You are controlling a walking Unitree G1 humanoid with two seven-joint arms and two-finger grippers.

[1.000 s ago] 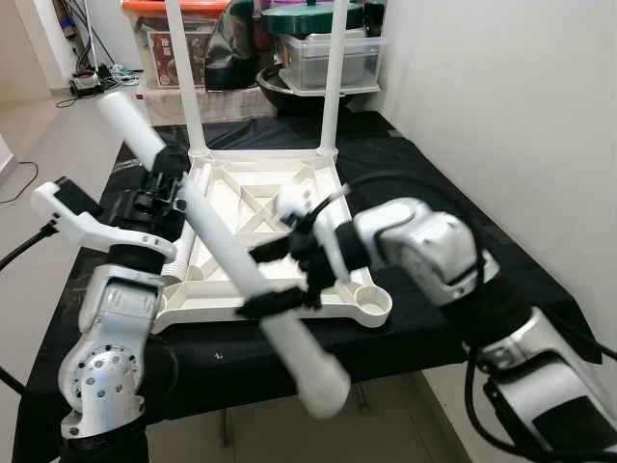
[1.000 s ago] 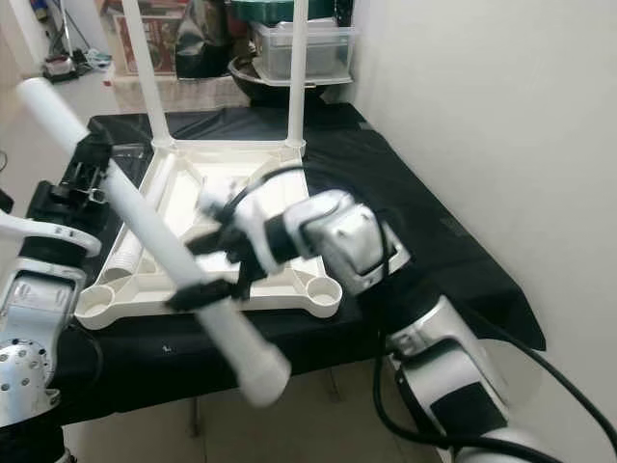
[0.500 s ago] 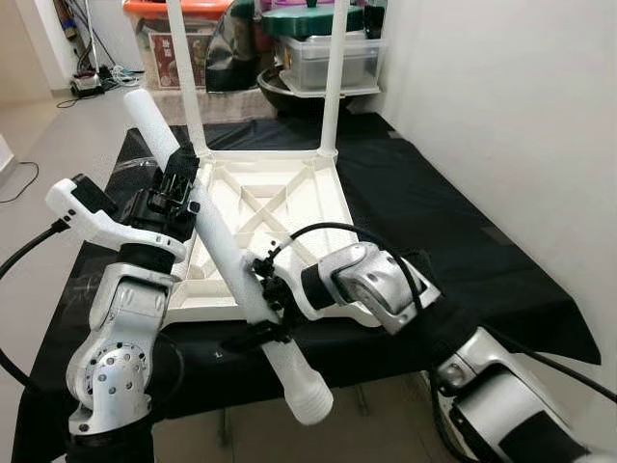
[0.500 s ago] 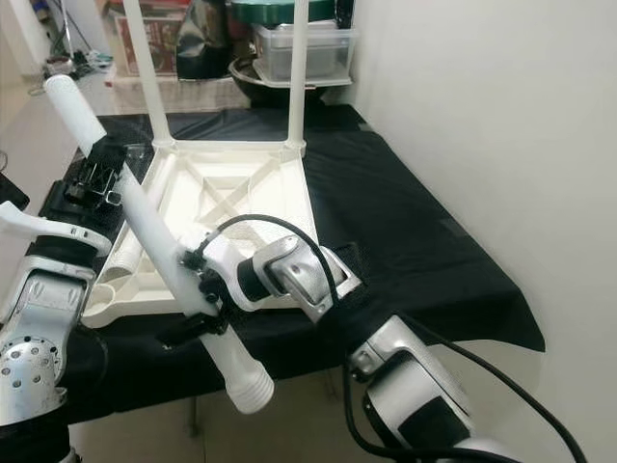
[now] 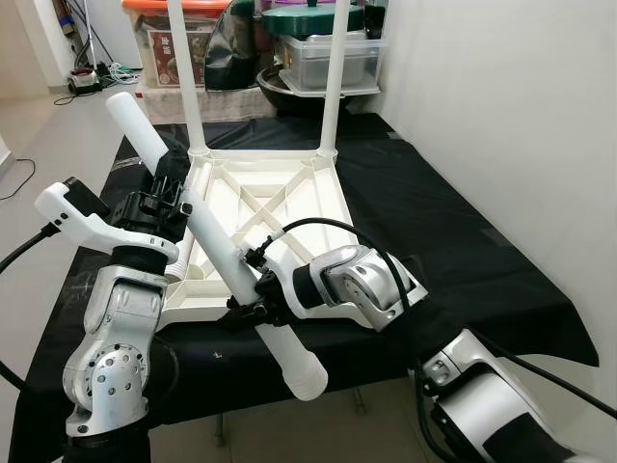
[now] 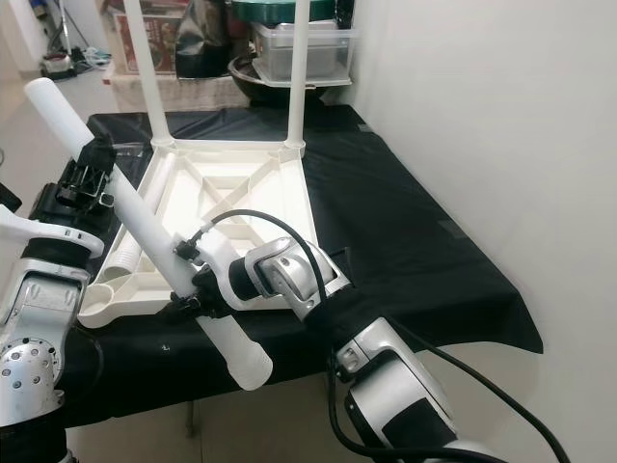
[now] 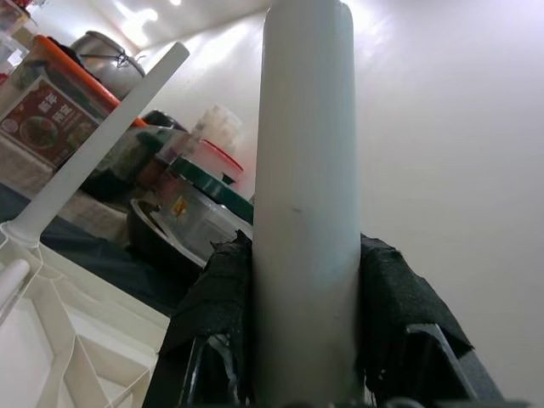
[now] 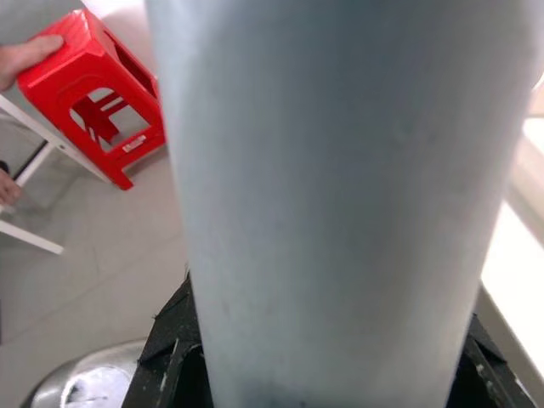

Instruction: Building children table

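Observation:
A white table leg (image 5: pixel 214 243) slants over the front left of the upturned white table top (image 5: pixel 323 207), its threaded end (image 5: pixel 304 378) hanging past the table's front edge. My left gripper (image 5: pixel 166 198) is shut on the leg's upper part, whose black pads (image 7: pixel 217 310) press both sides of the tube (image 7: pixel 306 170). Lower down, my right gripper (image 5: pixel 253 295) is shut on the same leg (image 8: pixel 331 170). Two legs (image 5: pixel 185 77) (image 5: pixel 333 77) stand upright in the far corners. Another leg (image 6: pixel 125 253) lies along the top's left side.
The table top rests on a black-covered table (image 5: pixel 453 251) beside a white wall on the right. Storage boxes and a pot (image 5: pixel 323 43) crowd a low cloth-covered stand behind. A red stool (image 8: pixel 89 98) with a person's hand (image 8: pixel 30 55) on it stands on the floor.
My right arm has dropped low and reached left under the leg, gripping it nearer the table's front edge. The leg's threaded end has shifted slightly left. The left gripper keeps its hold.

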